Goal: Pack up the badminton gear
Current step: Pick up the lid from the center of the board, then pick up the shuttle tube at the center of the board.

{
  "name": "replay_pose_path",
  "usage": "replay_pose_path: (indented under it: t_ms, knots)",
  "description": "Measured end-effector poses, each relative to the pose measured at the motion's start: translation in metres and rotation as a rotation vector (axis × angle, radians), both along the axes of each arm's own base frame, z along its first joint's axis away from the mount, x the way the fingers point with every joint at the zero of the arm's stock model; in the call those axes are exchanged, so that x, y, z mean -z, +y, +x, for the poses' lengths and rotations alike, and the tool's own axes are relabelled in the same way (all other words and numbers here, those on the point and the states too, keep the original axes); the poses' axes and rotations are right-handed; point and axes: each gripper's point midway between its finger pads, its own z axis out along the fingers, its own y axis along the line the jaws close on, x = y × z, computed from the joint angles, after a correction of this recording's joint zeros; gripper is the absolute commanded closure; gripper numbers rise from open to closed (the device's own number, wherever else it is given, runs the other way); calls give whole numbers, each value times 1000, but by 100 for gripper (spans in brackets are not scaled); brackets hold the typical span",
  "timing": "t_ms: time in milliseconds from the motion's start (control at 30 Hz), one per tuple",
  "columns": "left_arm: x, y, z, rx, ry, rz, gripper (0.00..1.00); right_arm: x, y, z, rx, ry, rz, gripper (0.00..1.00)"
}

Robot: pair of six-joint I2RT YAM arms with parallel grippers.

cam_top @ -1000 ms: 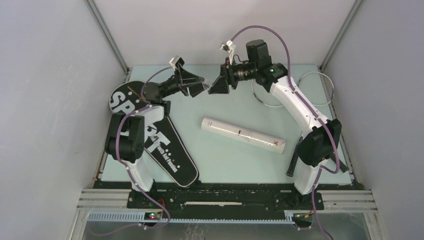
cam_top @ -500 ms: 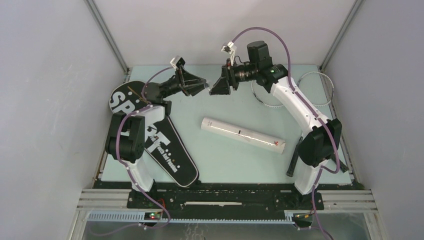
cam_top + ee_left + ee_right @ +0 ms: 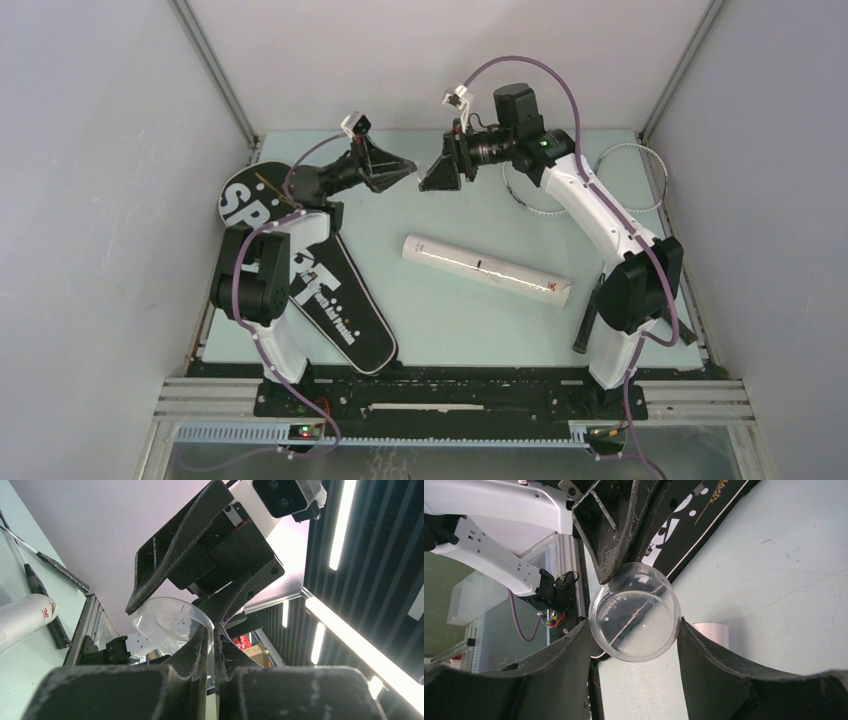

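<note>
Twice gripped in mid-air: clear cap (image 3: 635, 618), rim pinched by near-closed left gripper (image 3: 212, 632), sides wedged between wide-spread fingers of right gripper (image 3: 634, 627).

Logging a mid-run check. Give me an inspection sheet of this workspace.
Surface: pale green table, lightly scuffed.
Job's things: tube lies diagonally mid-table; bag lies flat at left, partly under the left arm; racquets lie at right; a clear cap is held in the air between the arms; shuttlecocks not seen.
Clutter: nothing seen.
Grippers: left gripper, jaws shut on the cap's rim; right gripper, jaws flank the cap, grip unclear.
Cables: purple cables loop along both arms.
Surroundings: grey walls, metal frame rails.
</note>
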Motion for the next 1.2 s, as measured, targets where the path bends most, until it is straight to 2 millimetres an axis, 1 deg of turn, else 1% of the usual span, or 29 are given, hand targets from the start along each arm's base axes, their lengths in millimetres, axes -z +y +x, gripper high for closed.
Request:
replay_pose_path:
  t_ms: [67, 100, 167, 300, 333, 367, 400, 600, 733, 833, 900, 967, 1067, 1133, 1200]
  knots:
    - [0, 0, 0, -1, 0, -1, 99, 1, 0, 0, -1, 0, -1, 46]
    - [0, 0, 0, 0, 0, -1, 100, 2, 0, 0, 0, 1, -2, 45]
    - [-1, -1, -1, 2, -1, -1, 100, 3, 0, 0, -1, 2, -3, 39]
    - [0, -1, -2, -3, 6, -5, 100, 3, 0, 0, -3, -3, -5, 18]
    - [0, 0, -3, -5, 10, -5, 100, 4, 0, 0, -3, -10, -8, 9]
    - [1, 0, -4, -5, 12, -4, 100, 5, -1, 1, 0, -14, -12, 3]
    - [1, 1, -6, -7, 11, -4, 100, 6, -2, 2, 4, -20, -19, 1]
    - [-5, 12, -8, -44, -46, 3, 100, 17, -17, 9, 32, -64, -76, 0]
    - [-1, 22, -6, -64, -89, 30, 100, 31, -33, 10, 54, -117, -151, 0]
    - [9, 29, -5, -80, -125, 68, 100, 57, -50, 7, 80, -150, -253, 0]
    - [19, 34, -6, -96, -141, 107, 100, 82, -61, 2, 90, -157, -331, 0]
    - [29, 37, -5, -118, -173, 160, 100, 112, -71, -4, 90, -153, -416, 1]
    - [45, 40, 1, -185, -251, 302, 100, 154, -86, -17, 72, -122, -541, 1]
    - [49, 44, 10, -246, -321, 435, 100, 169, -93, -21, 63, -128, -603, 1]
    - [43, 49, 10, -286, -413, 535, 100, 181, -99, -22, 56, -151, -657, 1]
